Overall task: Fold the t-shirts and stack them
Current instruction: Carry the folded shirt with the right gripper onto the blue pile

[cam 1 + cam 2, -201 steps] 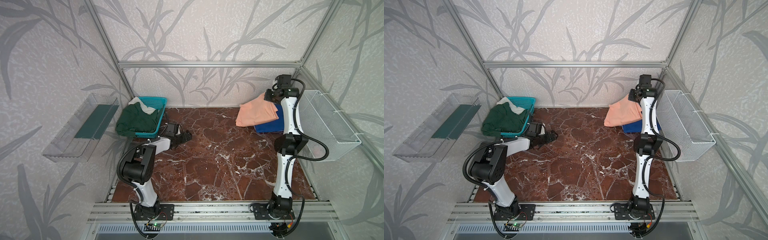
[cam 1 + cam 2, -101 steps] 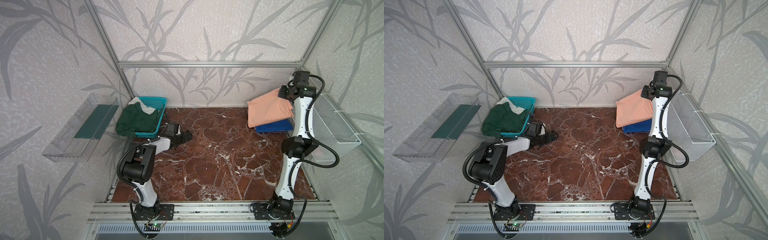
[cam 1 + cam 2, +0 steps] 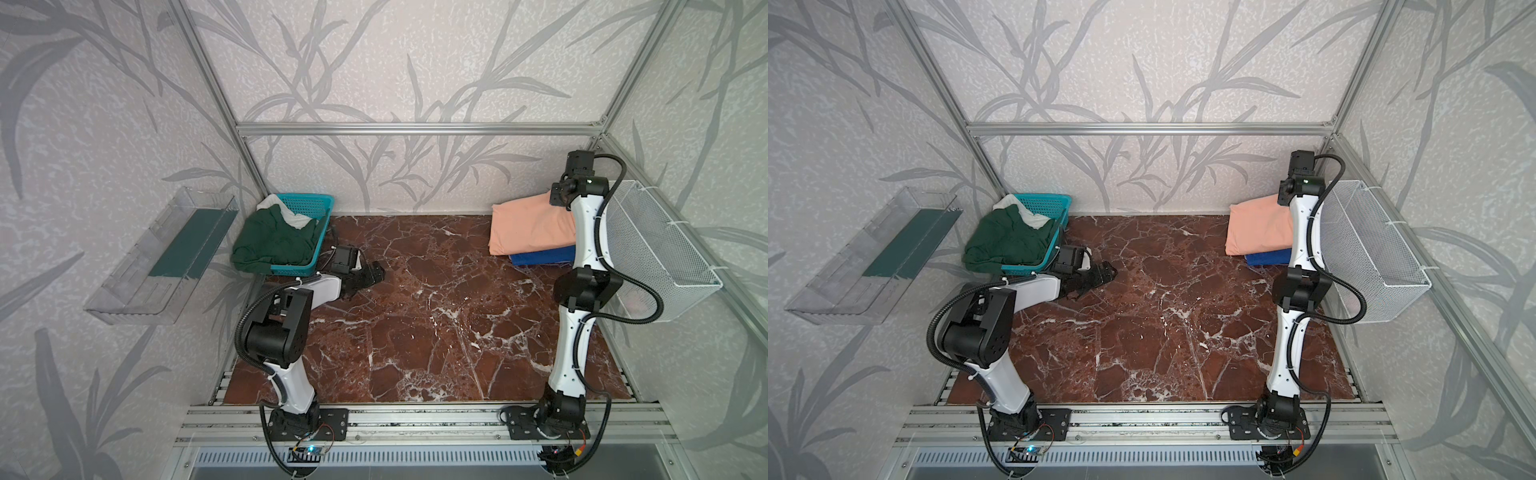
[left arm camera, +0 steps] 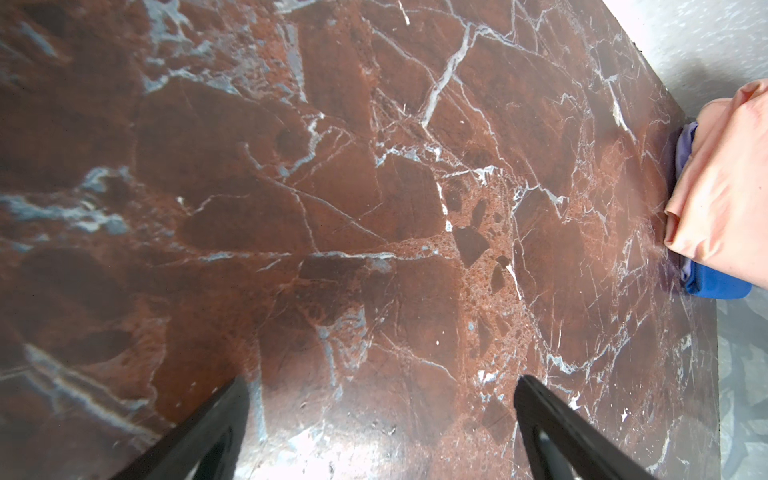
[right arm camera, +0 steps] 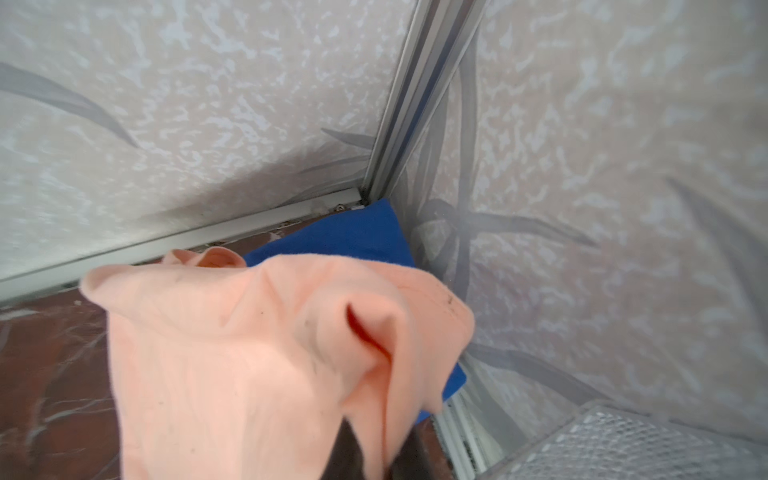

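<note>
High in the far right corner, the right hand [image 3: 558, 198] pinches the lifted edge of a soft peach-pink cotton t-shirt [image 3: 528, 226], its arm standing tall and nearly straight in both top views. That folded shirt drapes over a folded royal blue t-shirt [image 3: 540, 257] on the glossy red-brown veined marble table [image 3: 436, 316], beside a white wire mesh basket [image 3: 656, 249] on the wall. The left hand [image 3: 371, 274] lies low over the table, arm folded back, just beside a teal plastic lattice basket [image 3: 318, 203] holding a crumpled dark green t-shirt [image 3: 274, 243] and a white t-shirt [image 3: 291, 217].

The left wrist view adds what those cannot: the left hand's two black fingers [image 4: 199, 432] spread wide over bare marble with nothing between them, the peach and blue shirts well apart across the table.

The right wrist view shows peach cloth [image 5: 249, 353] bunched in wrinkles over dark fingers [image 5: 353, 449] closed on it, with the blue shirt [image 5: 345, 237] flat in the corner against the aluminium frame [image 5: 415, 104].
</note>
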{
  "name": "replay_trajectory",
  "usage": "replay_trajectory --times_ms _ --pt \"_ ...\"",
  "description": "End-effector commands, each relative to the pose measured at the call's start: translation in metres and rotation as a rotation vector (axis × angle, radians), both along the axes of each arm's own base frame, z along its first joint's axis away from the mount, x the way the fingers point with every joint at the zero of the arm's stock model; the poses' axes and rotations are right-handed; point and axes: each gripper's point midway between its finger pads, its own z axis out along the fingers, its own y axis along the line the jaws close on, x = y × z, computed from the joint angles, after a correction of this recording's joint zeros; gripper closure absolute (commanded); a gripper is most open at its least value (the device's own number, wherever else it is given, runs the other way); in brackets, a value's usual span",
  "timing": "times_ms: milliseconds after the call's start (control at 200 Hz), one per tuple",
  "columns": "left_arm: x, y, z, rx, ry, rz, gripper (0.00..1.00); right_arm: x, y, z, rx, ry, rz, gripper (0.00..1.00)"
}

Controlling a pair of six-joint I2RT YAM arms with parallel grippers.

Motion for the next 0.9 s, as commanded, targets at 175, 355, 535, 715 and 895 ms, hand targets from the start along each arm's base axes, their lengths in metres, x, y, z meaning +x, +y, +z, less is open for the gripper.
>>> replay_trajectory --times_ms 175,355,535,715,895 --pt "0.005 -0.004 0.003 0.004 0.005 -0.012 0.01 0.006 -0.028 -0.019 -0.263 0.112 -0.074 1.0" --pt "0.007 -0.007 0.003 0.0 0.013 -0.016 0.01 0.011 -0.041 -0.038 -0.362 0.171 -0.1 1.0" --pt "0.008 -0.009 0.005 0.006 0.007 -0.018 0.01 0.016 -0.055 -0.048 -0.472 0.223 -0.128 1.0" --pt "0.009 -0.011 0.004 0.004 0.013 -0.025 0.01 0.017 -0.064 -0.057 -0.559 0.277 -0.151 0.7" --pt "0.011 -0.015 0.005 -0.007 0.012 -0.035 0.01 0.017 -0.056 -0.062 -0.499 0.264 -0.129 0.11"
